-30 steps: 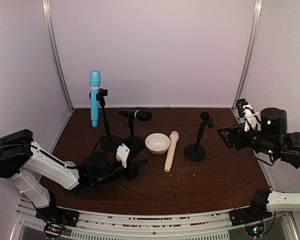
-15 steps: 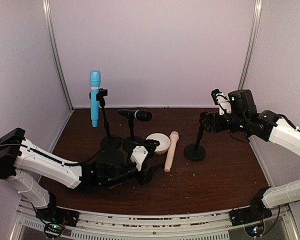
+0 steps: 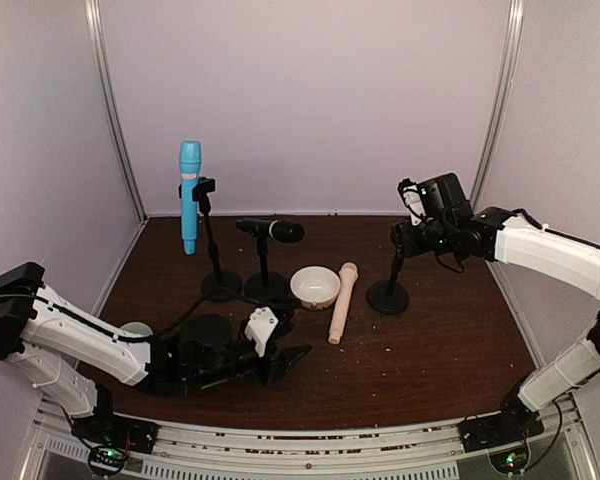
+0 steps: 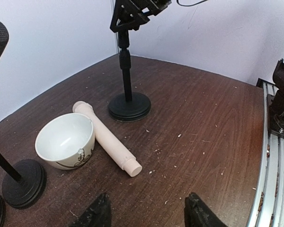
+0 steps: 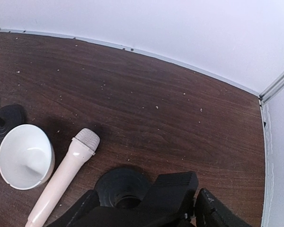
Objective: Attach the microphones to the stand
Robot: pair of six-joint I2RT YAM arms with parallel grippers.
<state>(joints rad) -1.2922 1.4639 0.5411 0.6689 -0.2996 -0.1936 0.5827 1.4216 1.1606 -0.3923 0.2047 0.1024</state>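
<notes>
The light blue microphone (image 3: 189, 197) stands upright in the clip of the tall left stand (image 3: 212, 240). The black microphone (image 3: 273, 230) lies level in a short stand's clip. The cream-pink microphone (image 3: 342, 301) (image 4: 106, 139) (image 5: 61, 177) lies flat on the table beside a white bowl (image 3: 315, 286). My right gripper (image 3: 402, 240) (image 5: 149, 208) is closing on the empty clip of the third stand (image 3: 388, 296) (image 4: 129, 105), one finger on each side. My left gripper (image 3: 283, 358) (image 4: 149, 213) hovers low and open, empty, just short of the cream-pink microphone's butt end.
The white bowl (image 4: 66, 139) (image 5: 23, 156) touches the cream-pink microphone's left side. A second pale bowl (image 3: 135, 329) peeks out behind my left arm. Two stand bases (image 4: 23, 182) sit left of the bowl. Walls close three sides; a metal rail (image 4: 272, 156) lines the front edge.
My right arm swung in from the right wall and its jaws narrowed onto the third stand's clip. My left gripper reached toward the bowl, then drew back toward the front edge.
</notes>
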